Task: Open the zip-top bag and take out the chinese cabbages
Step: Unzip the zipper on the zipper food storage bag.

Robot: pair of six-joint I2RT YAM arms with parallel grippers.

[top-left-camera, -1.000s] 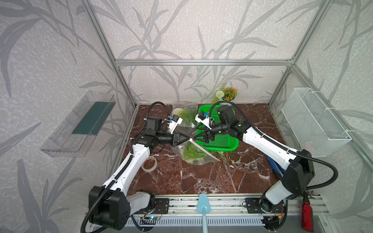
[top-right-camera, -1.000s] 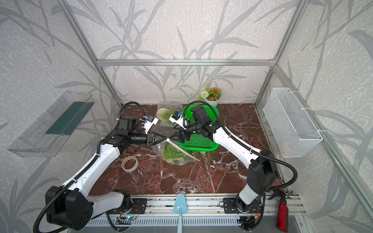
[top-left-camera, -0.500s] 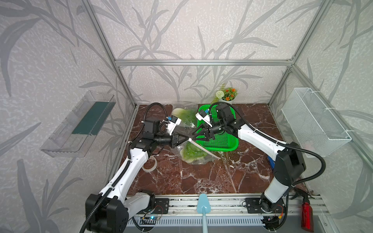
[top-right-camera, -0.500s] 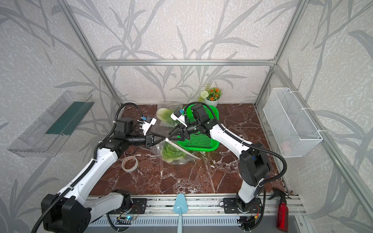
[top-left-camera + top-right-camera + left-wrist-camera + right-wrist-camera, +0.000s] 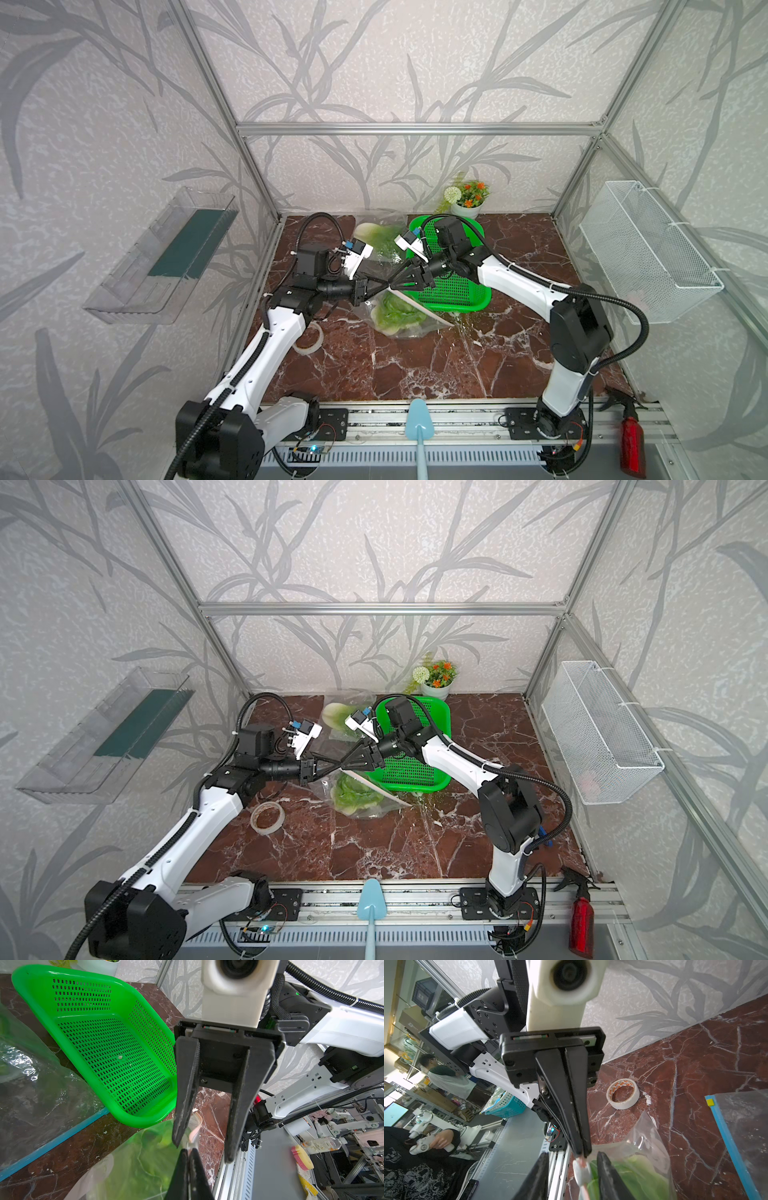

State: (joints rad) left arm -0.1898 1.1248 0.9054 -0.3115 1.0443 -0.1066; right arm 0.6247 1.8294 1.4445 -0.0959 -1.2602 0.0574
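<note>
A clear zip-top bag (image 5: 415, 328) lies mid-table with a green chinese cabbage (image 5: 395, 316) inside it. Its pale zip strip (image 5: 419, 307) rises to where both grippers meet. My left gripper (image 5: 188, 1150) is shut on the strip's end, as the right wrist view also shows. My right gripper (image 5: 573, 1155) faces it, open, one finger on each side of the strip with gaps showing. A second bag (image 5: 374, 220) with a blue zip lies at the back and holds another cabbage (image 5: 370, 235). Both top views show the fingertips tip to tip, left gripper (image 5: 338, 767) against right gripper (image 5: 345, 765).
A green mesh basket (image 5: 478, 305) sits just behind the right gripper. A tape roll (image 5: 307, 345) lies by the left arm. A flower pot (image 5: 465, 199) stands at the back. A wire basket (image 5: 648, 257) and a clear shelf (image 5: 166, 257) hang on the side walls.
The right gripper's jaws have narrowed around the zip strip, and the right arm's elbow has swung inward over the table. The left gripper has kept its hold in place.
</note>
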